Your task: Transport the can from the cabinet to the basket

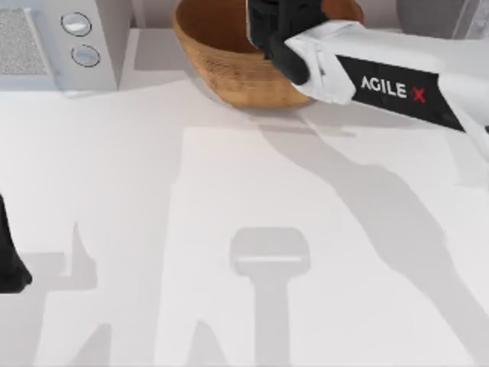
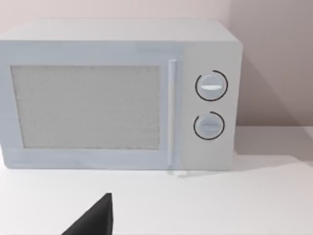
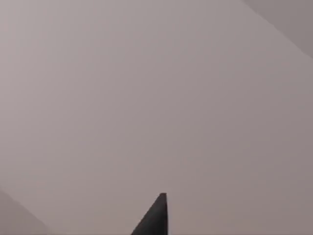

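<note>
Black and white, the right arm reaches over the large round tan-brown wooden basket [image 1: 229,69], its right tool [image 1: 279,34] above the bowl; whether it is clenched or released I cannot tell. Beside the basket stands a white appliance with two round dials [image 1: 84,38] on the white desk [image 1: 229,191]. Well away from the basket, the left tool [image 1: 11,264] sits parked.

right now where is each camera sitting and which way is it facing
Top view: above the table, looking down; the right arm reaches over the basket, the left arm is parked at the left edge.
Left wrist view: on the left arm's wrist, low, facing the white appliance; a dark fingertip shows.
Right wrist view: on the right arm's wrist, facing a plain grey surface; a dark fingertip shows.
Shared: the top and left wrist views both show the appliance's two dials.
</note>
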Controlling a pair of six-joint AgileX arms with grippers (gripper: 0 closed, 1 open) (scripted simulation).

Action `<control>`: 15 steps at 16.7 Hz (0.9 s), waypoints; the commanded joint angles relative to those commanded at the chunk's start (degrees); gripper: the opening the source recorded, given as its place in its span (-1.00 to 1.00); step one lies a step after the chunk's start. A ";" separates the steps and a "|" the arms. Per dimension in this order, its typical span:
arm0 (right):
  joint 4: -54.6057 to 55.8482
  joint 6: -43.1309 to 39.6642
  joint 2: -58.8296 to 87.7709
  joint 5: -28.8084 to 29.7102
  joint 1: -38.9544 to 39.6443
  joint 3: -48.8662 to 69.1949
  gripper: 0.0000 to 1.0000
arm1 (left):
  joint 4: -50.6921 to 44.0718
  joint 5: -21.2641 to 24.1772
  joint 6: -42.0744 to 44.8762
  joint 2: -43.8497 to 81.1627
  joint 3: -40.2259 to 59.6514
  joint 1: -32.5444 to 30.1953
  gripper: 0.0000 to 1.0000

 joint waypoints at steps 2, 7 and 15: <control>0.00 0.00 0.00 0.00 0.00 0.00 0.81 | 0.00 0.00 0.00 0.00 0.00 0.00 1.00; 0.00 0.00 0.00 0.00 0.00 0.00 1.00 | 0.00 0.00 0.00 0.00 0.00 0.00 1.00; 0.00 0.00 0.00 0.00 0.00 0.00 1.00 | 0.00 0.00 0.00 0.00 0.00 0.00 1.00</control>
